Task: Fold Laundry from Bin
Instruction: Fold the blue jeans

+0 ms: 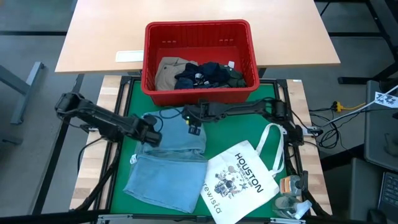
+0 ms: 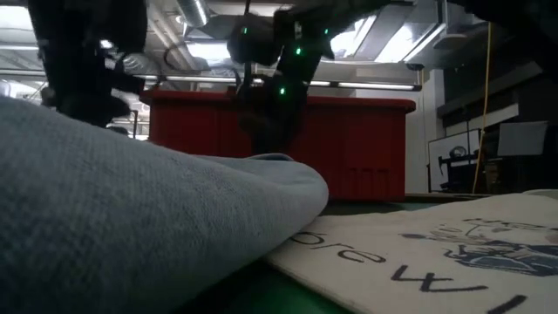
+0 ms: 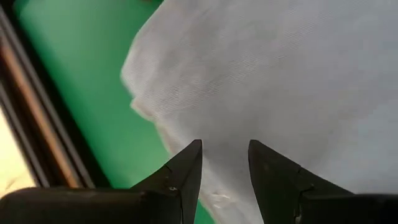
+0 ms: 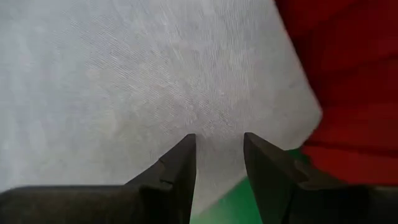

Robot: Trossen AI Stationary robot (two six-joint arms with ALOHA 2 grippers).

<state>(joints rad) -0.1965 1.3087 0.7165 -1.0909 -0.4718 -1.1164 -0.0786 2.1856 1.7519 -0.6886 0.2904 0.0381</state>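
Observation:
A light blue denim garment [image 1: 168, 168] lies partly folded on the green mat [image 1: 134, 99], and it fills the near left of the low view [image 2: 131, 218]. The red bin [image 1: 199, 26] stands at the far edge of the mat and holds khaki [image 1: 168, 71], navy [image 1: 202, 74] and dark green [image 1: 235, 76] garments. My left gripper [image 1: 152, 135] hangs open over the denim's far left part [image 3: 280, 74]. My right gripper [image 1: 191, 124] hangs open over the denim's far right corner [image 4: 124, 81], close to the bin wall [image 4: 354, 74]. Nothing sits between either pair of fingers.
A white tote bag printed "HOUSTON" [image 1: 242, 180] lies on the mat to the right of the denim, its handle looping toward the right arm. Small bottles and clutter [image 1: 292, 193] sit at the near right corner. A wooden table with a white strip [image 1: 129, 56] stands behind the bin.

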